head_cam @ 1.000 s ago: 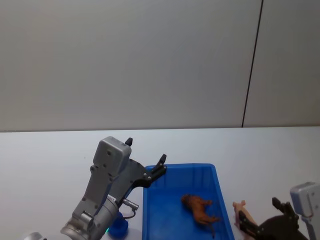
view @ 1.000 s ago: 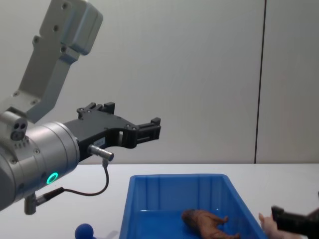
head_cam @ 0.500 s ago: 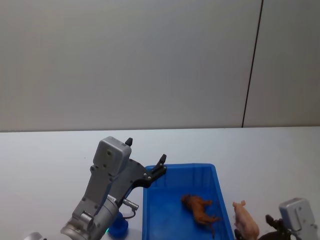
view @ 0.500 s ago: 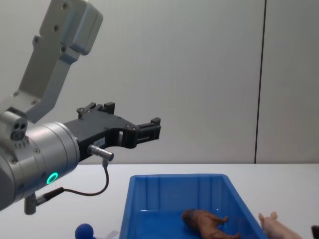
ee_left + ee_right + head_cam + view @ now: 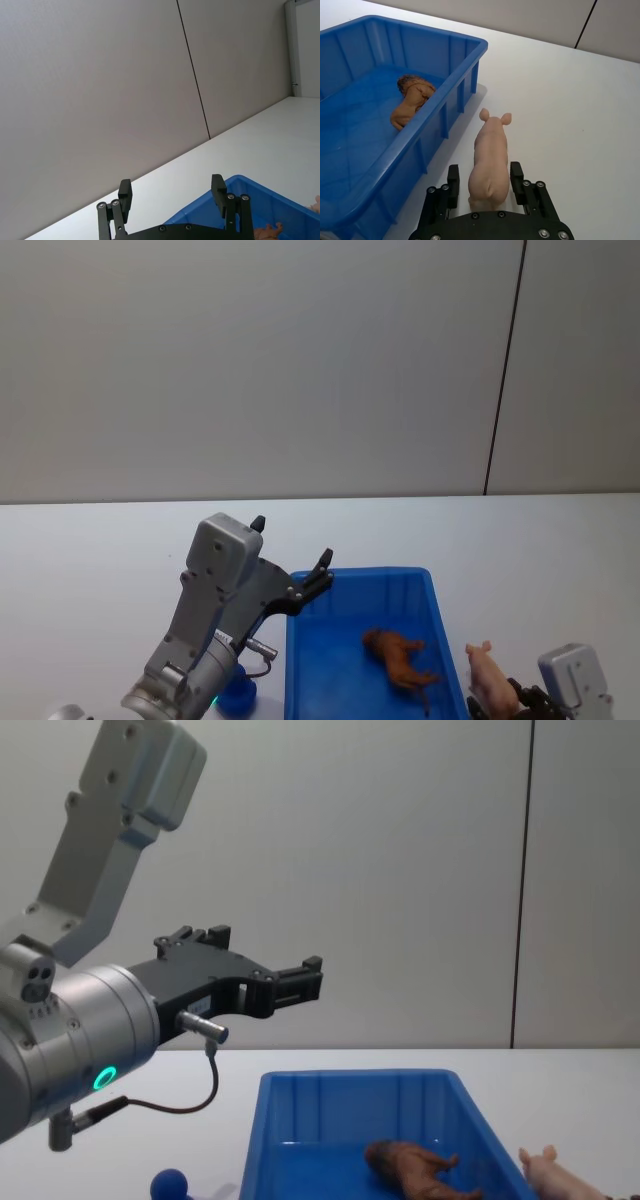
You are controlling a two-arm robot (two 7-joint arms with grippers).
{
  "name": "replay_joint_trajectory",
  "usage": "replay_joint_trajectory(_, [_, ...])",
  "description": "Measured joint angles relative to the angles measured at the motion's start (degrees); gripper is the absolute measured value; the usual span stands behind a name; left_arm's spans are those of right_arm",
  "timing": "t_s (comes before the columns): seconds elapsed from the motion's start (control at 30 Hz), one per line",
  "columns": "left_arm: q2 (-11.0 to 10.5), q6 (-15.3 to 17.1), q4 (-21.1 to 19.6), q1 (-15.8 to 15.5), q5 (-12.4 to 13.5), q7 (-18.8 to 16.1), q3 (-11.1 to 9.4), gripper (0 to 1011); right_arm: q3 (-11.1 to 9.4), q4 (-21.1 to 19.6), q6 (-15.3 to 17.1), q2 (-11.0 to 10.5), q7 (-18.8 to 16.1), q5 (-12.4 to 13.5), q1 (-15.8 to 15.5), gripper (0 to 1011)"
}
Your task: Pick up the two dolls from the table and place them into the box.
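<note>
The task is about half done. The shaggy brown doll (image 5: 410, 102) already lies on its side on the floor of the blue box (image 5: 445, 36). The pale pink pig doll (image 5: 490, 150) is not yet in: it stands upright on the white bench (image 5: 560, 100), just outside the box's wall, snout pointing away from the right gripper (image 5: 484, 172).

The right gripper sits low at the pig's rear, its two black fingers spread, one on each side of the hindquarters. A thin gap seems to show on each side, so it does not look clamped. The box lies just beside this gripper, across from one finger.

The left gripper (image 5: 171, 187) hangs raised with fingers wide apart and nothing between them; the box's far corner is below and ahead of it.

What remains, by my judgement: close on the pig, lift it over the wall and release it inside.
</note>
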State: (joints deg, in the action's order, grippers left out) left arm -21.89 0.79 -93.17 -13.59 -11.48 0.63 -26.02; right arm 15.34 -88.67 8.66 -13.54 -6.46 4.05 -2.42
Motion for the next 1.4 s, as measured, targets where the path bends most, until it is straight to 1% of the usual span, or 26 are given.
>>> replay_joint_trajectory(0.07, [0.00,0.00,0.00,0.00,0.00,0.00,0.00,1001,0.06,0.09,-0.31,0.11,0.30,-0.28,0.06,579])
replay_joint_trajectory(0.13, [0.00,0.00,0.00,0.00,0.00,0.00,0.00,1001,0.10,0.09,-0.60,0.18,0.54,-0.52,0.08,538])
replay_joint_trajectory(0.17, [0.00,0.00,0.00,0.00,0.00,0.00,0.00,1001,0.12,0.07,-0.88,0.24,0.96,-0.79,0.08,479])
replay_joint_trajectory(0.27, [0.00,0.00,0.00,0.00,0.00,-0.01,0.00,1001,0.14,-0.26,-1.22,0.28,1.50,-1.15,0.04,392])
replay_joint_trajectory(0.5, [0.00,0.00,0.00,0.00,0.00,0.00,0.00,1001,-0.03,-2.66,-2.02,0.17,3.08,-1.87,-0.49,383])
replay_joint_trajectory(0.77, [0.00,0.00,0.00,0.00,0.00,0.00,0.00,1001,-0.19,-5.64,-2.88,0.18,3.32,-1.80,-0.69,383])
replay_joint_trajectory(0.9, [0.00,0.00,0.00,0.00,0.00,0.00,0.00,1001,-0.11,-6.50,-3.22,0.54,2.43,-1.43,-0.24,383])
replay_joint_trajectory(1.07, [0.00,0.00,0.00,0.00,0.00,0.00,0.00,1001,0.29,-6.79,-3.49,1.58,0.09,-0.72,1.05,383])
replay_joint_trajectory(1.2, [0.00,0.00,0.00,0.00,0.00,0.00,0.00,1001,0.83,-6.03,-3.42,2.91,-2.26,-0.09,2.72,383])
replay_joint_trajectory(1.4, [0.00,0.00,0.00,0.00,0.00,0.00,0.00,1001,1.47,-4.62,-2.72,4.39,-4.70,0.58,4.52,383])
